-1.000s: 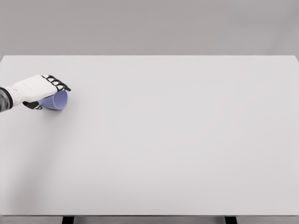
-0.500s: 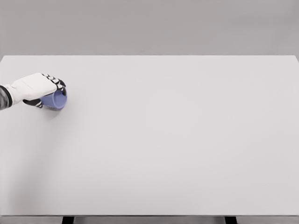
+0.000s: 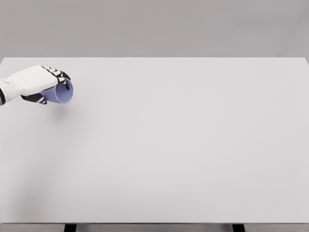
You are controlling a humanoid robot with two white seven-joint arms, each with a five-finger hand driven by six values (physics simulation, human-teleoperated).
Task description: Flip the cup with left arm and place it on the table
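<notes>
A light purple cup (image 3: 62, 93) is held on its side at the far left of the white table (image 3: 183, 145), its open mouth facing right and toward me. My left hand (image 3: 46, 86) is shut on it, fingers curled over the top and thumb underneath. The cup hangs just above the tabletop, with a faint shadow beneath it. The left arm enters from the left edge. The right arm is out of view.
The table's far edge runs just above the hand. Two dark table legs (image 3: 70, 227) show at the bottom edge.
The left hand has lifted the cup off the table and tilted it, so the mouth now faces more to the right and toward me.
</notes>
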